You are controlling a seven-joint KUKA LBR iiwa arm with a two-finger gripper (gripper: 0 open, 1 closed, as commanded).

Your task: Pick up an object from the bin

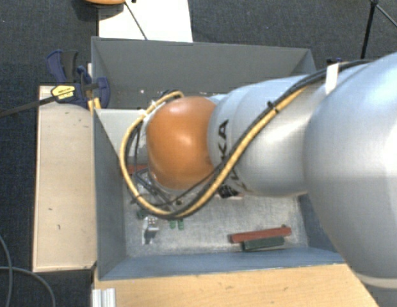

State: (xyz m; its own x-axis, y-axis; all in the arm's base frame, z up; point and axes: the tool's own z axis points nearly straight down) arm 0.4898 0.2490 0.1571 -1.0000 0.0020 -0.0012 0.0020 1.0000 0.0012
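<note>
The arm [301, 139] reaches in from the right and bends down into the left half of the bin [198, 62]. Its orange cover [179, 139] hides most of the claw [149, 204], so I cannot tell whether the claw is apart or together. Small green pieces [176, 224] and a silvery piece [149, 235] lie just beside it. A red-brown bar [259, 234] lies well apart, near the front wall.

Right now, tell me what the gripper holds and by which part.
Cannot be told. The gripper sits low at the left of the bin, tucked under the orange wrist cover, which hides whatever it may grip.
</note>
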